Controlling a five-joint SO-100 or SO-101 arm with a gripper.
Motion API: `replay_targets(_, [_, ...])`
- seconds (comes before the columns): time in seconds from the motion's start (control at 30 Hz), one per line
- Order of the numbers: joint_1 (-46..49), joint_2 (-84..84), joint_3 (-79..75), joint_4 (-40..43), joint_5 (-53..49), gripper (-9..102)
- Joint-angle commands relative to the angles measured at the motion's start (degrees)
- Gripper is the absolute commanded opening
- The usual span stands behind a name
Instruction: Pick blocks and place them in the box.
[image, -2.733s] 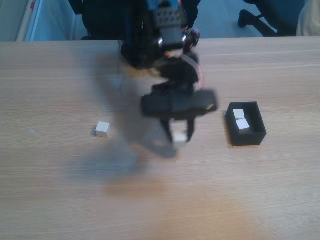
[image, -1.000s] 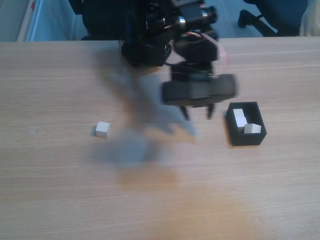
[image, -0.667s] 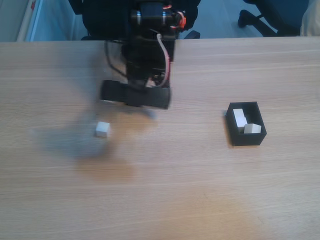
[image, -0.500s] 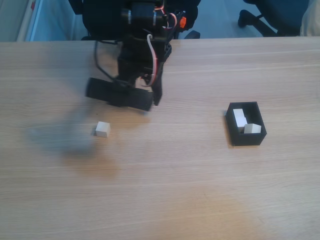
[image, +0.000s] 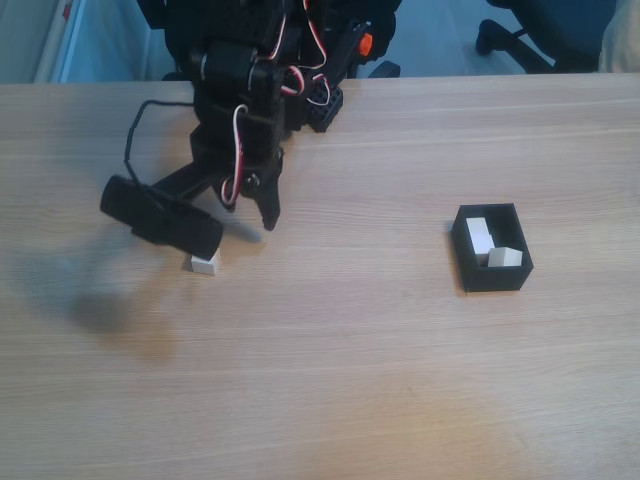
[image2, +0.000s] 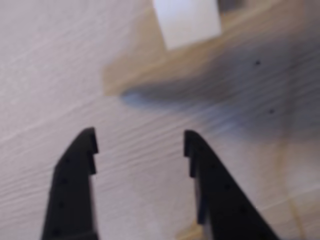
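A lone white block (image: 205, 264) lies on the table at the left, its top edge partly covered by the arm's black wrist bar (image: 160, 220). In the wrist view the same block (image2: 186, 20) sits at the top edge, ahead of the fingers and a little to the right. My gripper (image2: 140, 135) is open with nothing between its black fingers (image2: 75, 170), and it hovers over bare wood. In the fixed view my gripper (image: 255, 222) hangs just right of that block. The black box (image: 495, 277) stands at the right with white blocks (image: 480, 237) inside.
The arm's base (image: 270, 40) stands at the table's far edge in the middle. A dark chair base (image: 520, 35) shows on the floor beyond the table. The wooden table (image: 350, 380) stretches wide toward the near edge.
The arm has swung left from beside the box to near the lone block. The block it held 2.7 s ago now lies in the box, and the gripper is empty.
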Motion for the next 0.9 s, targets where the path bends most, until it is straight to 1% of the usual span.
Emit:
replay_targets(0.0, [2.46,-3.34,-5.71,-2.37,-1.93,19])
replay_targets(0.23, [6.24,-9.76,-11.43,-4.75,-8.17,19])
replay_targets(0.43, [8.0,-12.57,-12.74,-6.42,-13.45,20])
replay_targets(0.6, [8.44,-13.97,-13.1,-6.86,-14.77,20])
replay_targets(0.87, [6.86,-14.94,-14.06,-7.12,-14.06,19])
